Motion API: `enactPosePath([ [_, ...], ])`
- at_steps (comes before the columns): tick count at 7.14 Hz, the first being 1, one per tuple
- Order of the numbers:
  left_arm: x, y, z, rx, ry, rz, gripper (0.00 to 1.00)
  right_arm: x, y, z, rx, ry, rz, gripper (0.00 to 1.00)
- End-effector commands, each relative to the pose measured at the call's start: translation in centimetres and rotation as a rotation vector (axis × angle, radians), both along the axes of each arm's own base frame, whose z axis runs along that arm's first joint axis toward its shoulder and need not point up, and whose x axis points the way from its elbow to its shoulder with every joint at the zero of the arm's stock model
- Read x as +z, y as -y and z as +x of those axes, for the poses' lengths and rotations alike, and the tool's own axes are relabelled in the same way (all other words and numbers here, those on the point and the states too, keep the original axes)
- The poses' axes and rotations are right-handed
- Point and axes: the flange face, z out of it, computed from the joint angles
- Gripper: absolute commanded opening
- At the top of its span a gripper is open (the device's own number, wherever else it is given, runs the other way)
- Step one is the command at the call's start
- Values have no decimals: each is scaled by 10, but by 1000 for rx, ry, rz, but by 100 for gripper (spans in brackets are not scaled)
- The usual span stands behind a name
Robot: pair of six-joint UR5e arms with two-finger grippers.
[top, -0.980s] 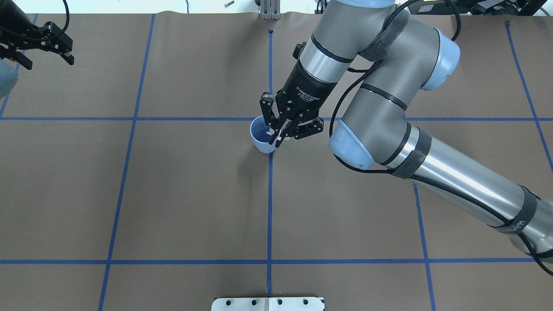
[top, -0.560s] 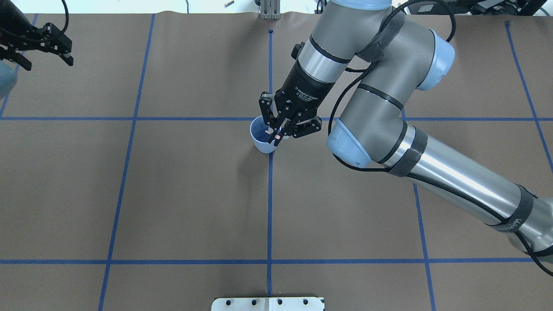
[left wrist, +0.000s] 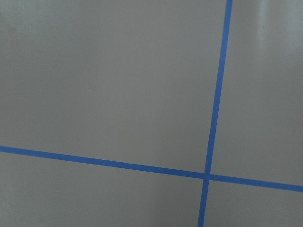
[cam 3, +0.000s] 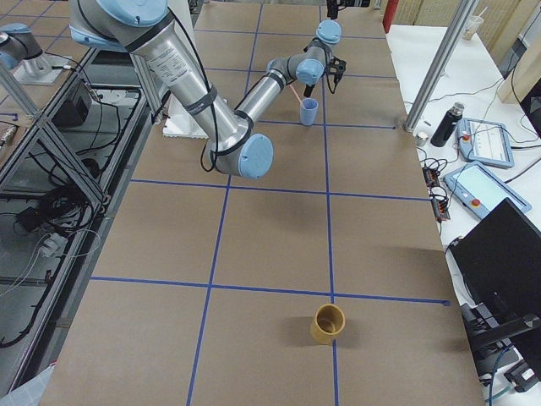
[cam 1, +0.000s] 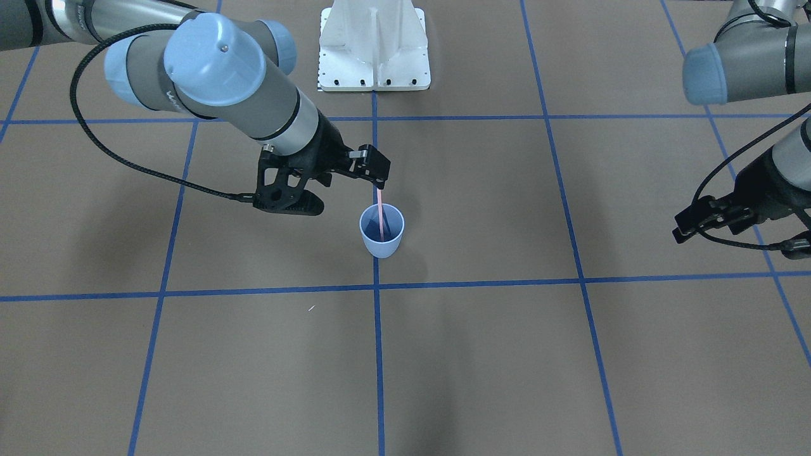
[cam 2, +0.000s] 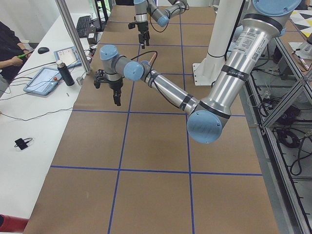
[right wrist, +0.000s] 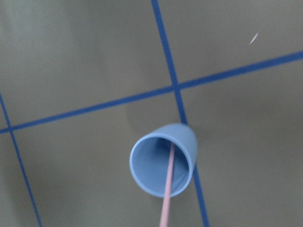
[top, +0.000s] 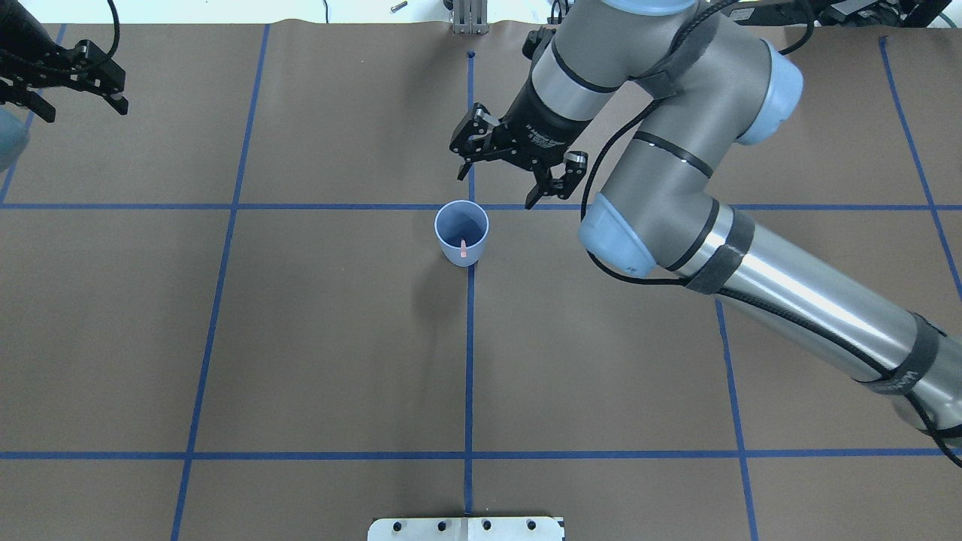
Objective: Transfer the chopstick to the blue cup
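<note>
The blue cup (top: 453,226) stands upright at a crossing of blue tape lines in the middle of the table. It also shows in the front view (cam 1: 381,242) and in the right wrist view (right wrist: 142,161). The pink chopstick (cam 1: 379,212) stands inside the cup, leaning on the rim, with its tip (top: 464,249) sticking out; the right wrist view shows the chopstick (right wrist: 166,189) from above. My right gripper (top: 498,184) hovers open and empty just beyond the cup, apart from the stick. My left gripper (top: 81,109) hangs open and empty at the far left.
A tan cup (cam 3: 328,323) stands far off toward the table's right end. A white mounting plate (top: 466,528) sits at the robot-side edge. Off the table's far edge, a bottle (cam 3: 445,124) and tablets lie on a side bench. The left wrist view holds only brown table and tape.
My right gripper has opened, let go of the chopstick and pulled away toward the far side. The chopstick stays in the cup. The left arm has not moved.
</note>
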Motion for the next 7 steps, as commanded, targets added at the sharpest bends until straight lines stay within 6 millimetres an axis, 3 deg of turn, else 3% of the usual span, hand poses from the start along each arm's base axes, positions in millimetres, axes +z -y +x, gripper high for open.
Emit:
enactPosePath([
  [1,3,2,-9,11,4,19,98,102,40,120,39,-98,220,100],
  [2,12,3,-13,33,18,36,98,156,50,166,-9,-148,317,100],
  [3,36,8,-49,69,40,88,98,198,52,199,-51,-185,388,100],
  [4,79,6,-93,127,67,136,98,260,47,257,-92,-210,426,100],
  [5,121,14,-142,179,89,170,98,335,28,327,-161,-246,511,100],
  [6,155,8,-171,181,96,149,98,394,-1,396,-180,-287,550,100],
  [7,170,-2,-191,145,98,123,98,452,-43,448,-213,-324,573,100],
])
